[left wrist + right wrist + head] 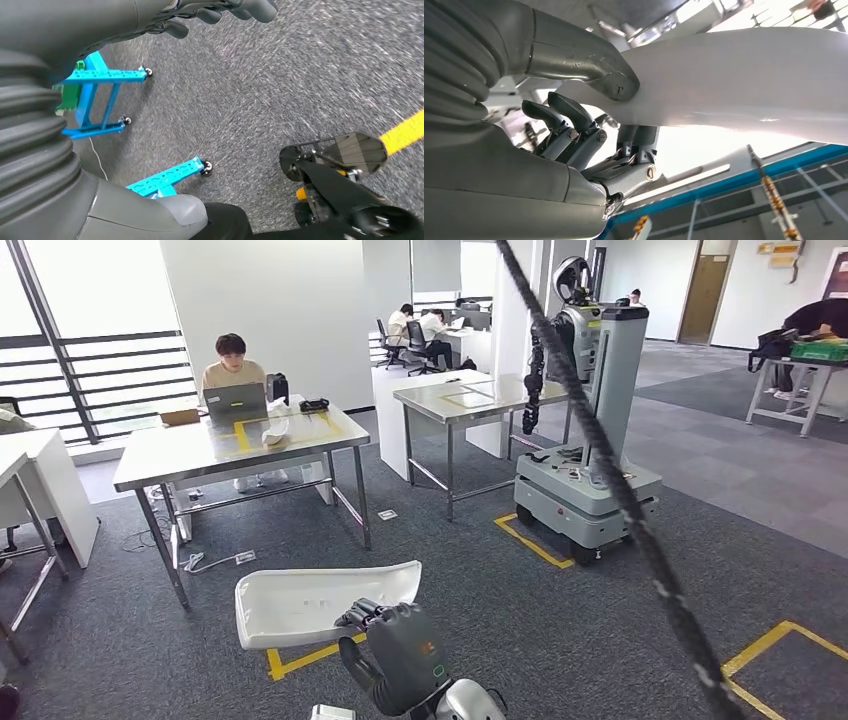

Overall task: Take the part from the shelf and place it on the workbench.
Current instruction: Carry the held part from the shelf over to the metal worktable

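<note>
While right hand [385, 625] fingers [569, 112] clamp white part [320, 602], left hand [220, 12] open, empty.

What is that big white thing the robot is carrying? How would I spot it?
Look low in the head view, above the grey carpet before the steel table. The white part is a long shallow tray-like shell, held by the right hand. Nothing else there is off the floor.

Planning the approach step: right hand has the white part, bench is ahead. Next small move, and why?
Probably keep walking toward the steel workbench, holding the grip. The right hand holds the white part over carpet, well short of the bench, whose yellow-taped area already has another white part on it.
</note>
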